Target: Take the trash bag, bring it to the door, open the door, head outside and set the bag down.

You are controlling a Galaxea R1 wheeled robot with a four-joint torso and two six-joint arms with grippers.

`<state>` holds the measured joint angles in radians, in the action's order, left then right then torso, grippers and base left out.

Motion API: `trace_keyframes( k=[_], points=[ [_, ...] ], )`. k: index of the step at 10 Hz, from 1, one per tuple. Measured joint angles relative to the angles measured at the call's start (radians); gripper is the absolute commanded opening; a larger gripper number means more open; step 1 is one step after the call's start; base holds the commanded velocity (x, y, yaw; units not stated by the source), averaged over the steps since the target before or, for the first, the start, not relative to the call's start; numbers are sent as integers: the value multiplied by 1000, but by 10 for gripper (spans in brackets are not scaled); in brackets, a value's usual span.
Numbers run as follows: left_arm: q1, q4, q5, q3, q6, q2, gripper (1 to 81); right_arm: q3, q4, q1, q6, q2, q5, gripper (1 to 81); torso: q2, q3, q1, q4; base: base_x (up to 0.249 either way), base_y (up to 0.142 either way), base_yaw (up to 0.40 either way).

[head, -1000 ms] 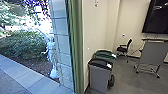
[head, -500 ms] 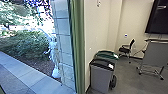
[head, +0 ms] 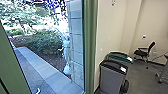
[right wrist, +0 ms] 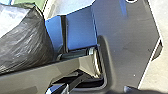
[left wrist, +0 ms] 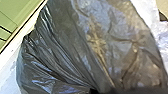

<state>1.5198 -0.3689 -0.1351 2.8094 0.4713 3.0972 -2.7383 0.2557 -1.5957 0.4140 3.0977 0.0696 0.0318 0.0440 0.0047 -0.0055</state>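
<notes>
The dark trash bag (left wrist: 75, 47) shows large in the left wrist view, its shiny folds drawn together at my left gripper (left wrist: 96, 90), which is shut on it. In the right wrist view the same bag (right wrist: 25, 37) hangs beyond the robot's jointed bar. How my right gripper stands cannot be told. A green frame (head: 12, 57) leans across the left of the head view, and a green upright (head: 90, 45) stands near the middle, with glass between them.
Two bins, one with a black lid (head: 113, 75) and one with a green lid (head: 120, 56), stand by the wall right of the green upright. Further right is a black chair (head: 143, 52). Outside lie paving (head: 45, 67), a hedge (head: 42, 42) and a block column (head: 76, 37).
The head camera has turned left: the whole picture has shifted right, and the green frame now fills the left edge. The wall screen has gone out of view.
</notes>
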Motion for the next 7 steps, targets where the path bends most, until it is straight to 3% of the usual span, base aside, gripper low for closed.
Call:
trace_keyframes(
  k=[7],
  points=[
    [-1, 0, -1, 0, 0, -3, 10, 0, 0, 0, 1, 0, 0, 811, 0, 0, 0, 0, 0, 0, 347]
  ],
)
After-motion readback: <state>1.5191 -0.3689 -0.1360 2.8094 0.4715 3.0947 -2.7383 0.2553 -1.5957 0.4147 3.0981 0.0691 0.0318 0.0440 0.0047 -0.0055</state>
